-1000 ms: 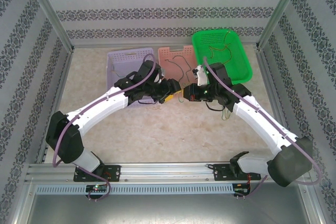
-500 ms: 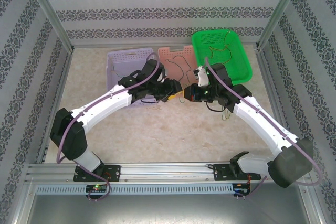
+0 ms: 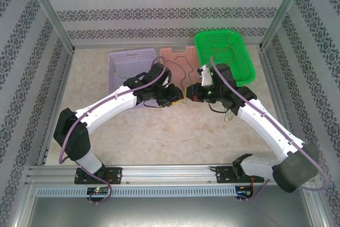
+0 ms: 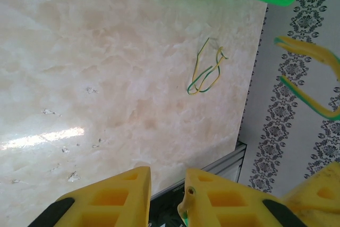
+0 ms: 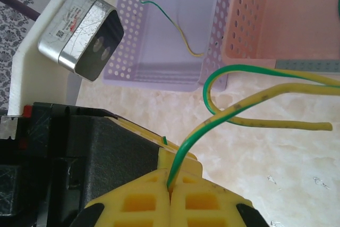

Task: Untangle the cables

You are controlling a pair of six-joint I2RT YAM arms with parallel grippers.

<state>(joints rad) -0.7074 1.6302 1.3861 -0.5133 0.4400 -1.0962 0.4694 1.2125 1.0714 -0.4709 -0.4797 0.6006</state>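
My right gripper point(image 5: 170, 187) is shut on a green-yellow cable point(image 5: 234, 111) that arcs up and loops off to the right. In the top view it point(image 3: 190, 93) meets my left gripper point(image 3: 174, 95) in front of the pink basket point(image 3: 169, 57). The left gripper point(image 4: 164, 176) has its yellow fingers a narrow gap apart, and a short cable end point(image 4: 186, 213) rests against the inner side of the right-hand one. The held cable's loop point(image 4: 305, 98) hangs at the right. Another green-yellow cable point(image 4: 203, 83) lies loose on the table.
A lilac basket point(image 3: 119, 59) at the back left holds a thin green-yellow cable point(image 5: 164, 11). A green basket point(image 3: 241, 59) at the back right holds one or two cables. Metal frame posts and patterned walls enclose the table, with a rail at the near edge.
The left arm has barely moved, its gripper still beside the right gripper, and its jaws have narrowed. The right gripper has stayed shut on its cable.
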